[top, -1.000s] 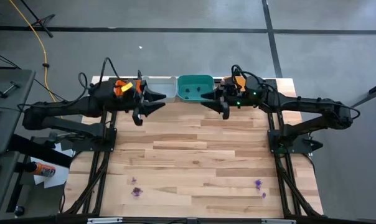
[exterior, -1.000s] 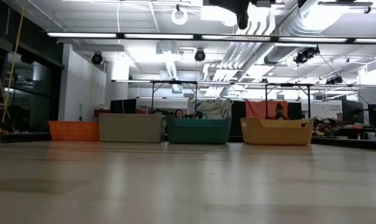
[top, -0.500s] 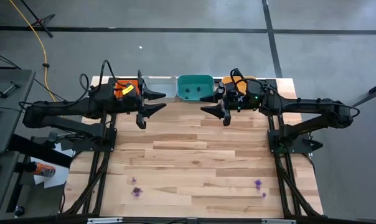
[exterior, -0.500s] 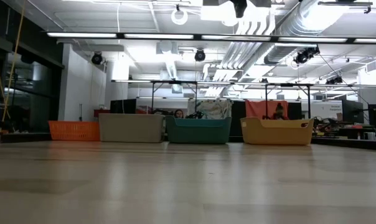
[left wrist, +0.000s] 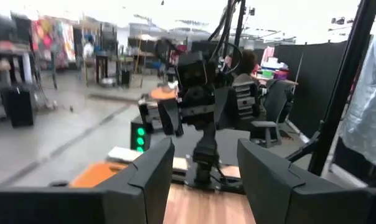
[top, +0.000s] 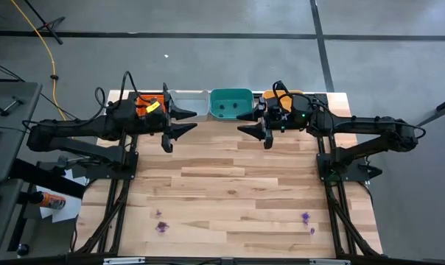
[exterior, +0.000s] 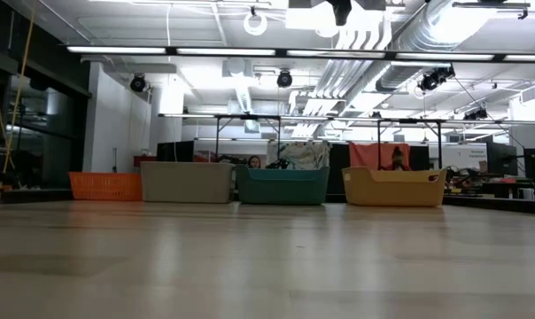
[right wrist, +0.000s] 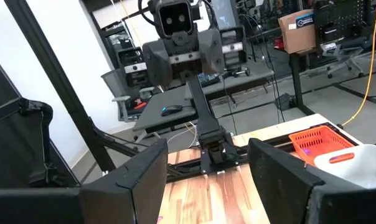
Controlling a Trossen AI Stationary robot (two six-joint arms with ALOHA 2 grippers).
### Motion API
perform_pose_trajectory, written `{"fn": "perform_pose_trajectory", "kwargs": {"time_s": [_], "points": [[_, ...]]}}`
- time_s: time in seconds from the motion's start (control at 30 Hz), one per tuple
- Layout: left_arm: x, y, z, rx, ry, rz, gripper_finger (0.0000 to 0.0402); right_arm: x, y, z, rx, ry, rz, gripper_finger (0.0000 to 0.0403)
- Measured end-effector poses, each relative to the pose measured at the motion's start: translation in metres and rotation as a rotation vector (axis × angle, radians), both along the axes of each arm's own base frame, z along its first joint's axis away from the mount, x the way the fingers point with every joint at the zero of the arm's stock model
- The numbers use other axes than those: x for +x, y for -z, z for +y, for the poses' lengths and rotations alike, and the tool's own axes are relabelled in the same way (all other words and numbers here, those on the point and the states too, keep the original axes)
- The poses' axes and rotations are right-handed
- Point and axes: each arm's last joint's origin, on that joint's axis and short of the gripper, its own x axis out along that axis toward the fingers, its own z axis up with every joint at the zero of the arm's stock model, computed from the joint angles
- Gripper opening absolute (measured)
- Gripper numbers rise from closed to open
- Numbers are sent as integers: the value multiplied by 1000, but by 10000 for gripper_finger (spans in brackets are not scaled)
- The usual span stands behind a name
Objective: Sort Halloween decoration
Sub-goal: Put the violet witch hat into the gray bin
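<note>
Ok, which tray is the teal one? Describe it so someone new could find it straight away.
Look along the far edge of the wooden table, where four trays stand in a row. The teal tray is third from the left arm's side, nearer to the right gripper than the left gripper. Its neighbours are a pale grey tray and a yellow tray; only it is teal.

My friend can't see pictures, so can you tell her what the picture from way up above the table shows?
Two dark robot arms reach in from the sides, the left claw and right claw both open and empty near the far edge of a wooden table. Trays, one teal, line that edge; tiny purple trinkets lie near the front corners.
</note>
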Motion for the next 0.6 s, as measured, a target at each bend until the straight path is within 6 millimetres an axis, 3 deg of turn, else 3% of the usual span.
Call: {"fn": "perform_pose_trajectory", "kwargs": {"time_s": [0.13, 0.33, 0.6], "points": [[-1, 11, -3, -53, 33, 121, 168, 0, 0, 0, 0, 0, 0, 216], [-6, 35, -29, -137, 141, 534, 168, 0, 1, 0, 3, 10, 15, 216], [-23, 75, -100, -318, 338, 1019, 168, 0, 8, -2, 23, 63, 78, 216]]}}
